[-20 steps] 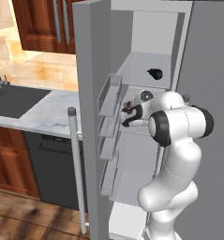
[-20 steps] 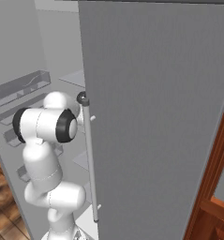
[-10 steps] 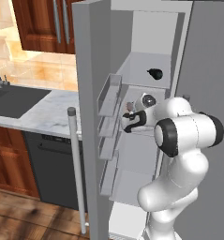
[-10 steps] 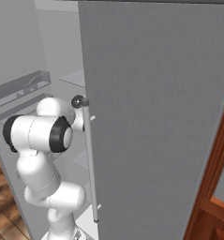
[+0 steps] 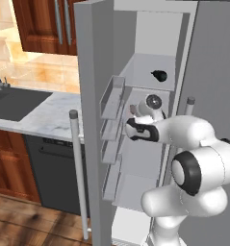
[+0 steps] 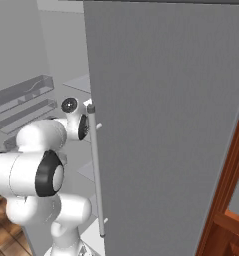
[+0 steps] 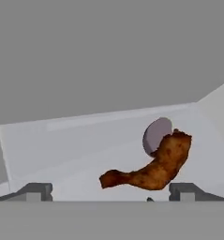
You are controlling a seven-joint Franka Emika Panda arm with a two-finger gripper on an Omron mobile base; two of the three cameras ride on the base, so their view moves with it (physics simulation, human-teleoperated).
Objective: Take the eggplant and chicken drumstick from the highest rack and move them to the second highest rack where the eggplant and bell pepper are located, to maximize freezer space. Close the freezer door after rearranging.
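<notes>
Inside the open freezer point(image 5: 150, 72), the chicken drumstick point(image 7: 151, 168) lies on a rack point(image 7: 85, 140) just ahead of the gripper point(image 7: 111, 190), whose jaws are spread wide with nothing between them. A dark eggplant point(image 5: 159, 75) sits on the highest rack. Judging from this, backing out straight avoids nudging the drumstick.

Rough, crusted brown skin on the chicken drumstick point(image 7: 153, 168), matt all over. Smooth pale plastic look to the freezer rack point(image 7: 80, 140) beneath it, faintly sheened. Flat matt grey on the freezer door point(image 5: 90, 86), with a satin metal-like handle point(image 5: 78, 168). Glossy white shell and dark joints on the arm point(image 5: 193, 139). Veined polished marble on the counter point(image 5: 44, 120); reddish varnished wood on the cabinets point(image 5: 44, 24).
</notes>
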